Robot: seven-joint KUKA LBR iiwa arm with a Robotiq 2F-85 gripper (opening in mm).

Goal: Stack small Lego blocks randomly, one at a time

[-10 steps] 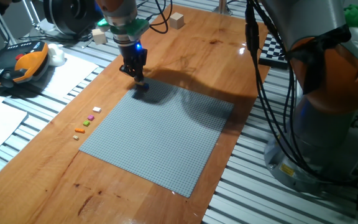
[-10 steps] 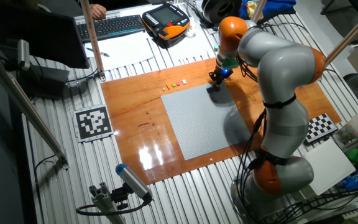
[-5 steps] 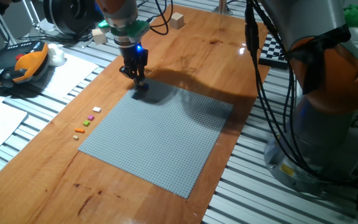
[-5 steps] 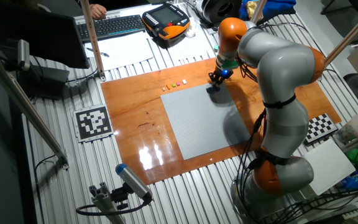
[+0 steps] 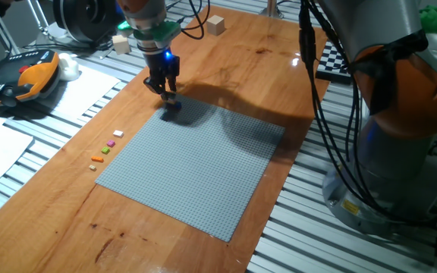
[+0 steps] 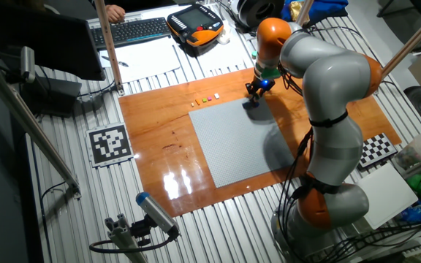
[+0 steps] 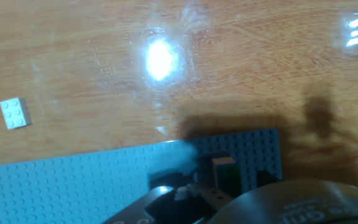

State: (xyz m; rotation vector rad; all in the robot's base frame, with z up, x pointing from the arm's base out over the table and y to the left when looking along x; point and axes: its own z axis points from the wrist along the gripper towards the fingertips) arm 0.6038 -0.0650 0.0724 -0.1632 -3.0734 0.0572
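My gripper [image 5: 170,95] hung over the far corner of the grey studded baseplate [image 5: 196,167], fingertips pointing straight down at it. From the other fixed view the gripper [image 6: 253,93] sat at that same corner, near the edge of the wooden board [image 6: 159,131]. My fingers were partly apart and opening; they were small and dark in both fixed views, and my hand view showed only a blurred part of the gripper body at the bottom edge.

In the hand view a small stack of Lego blocks [image 7: 223,168] stood on the baseplate [image 7: 73,186] near its corner, a dark blue layer at the bottom, a pale yellowish one above it and green on top. Whether I was touching it could not be made out.

The other small Lego blocks lay in a short row on the wood just beside the baseplate's left edge: a white one [image 5: 118,133], a pink one [image 5: 112,142], a green one [image 5: 106,150] and an orange one [image 5: 95,159]. My hand view caught the white brick [image 7: 14,113] lying flat on the wood, apart from the baseplate.

Two wooden cubes [image 5: 216,25] sat at the far end of the board, well apart from my gripper.
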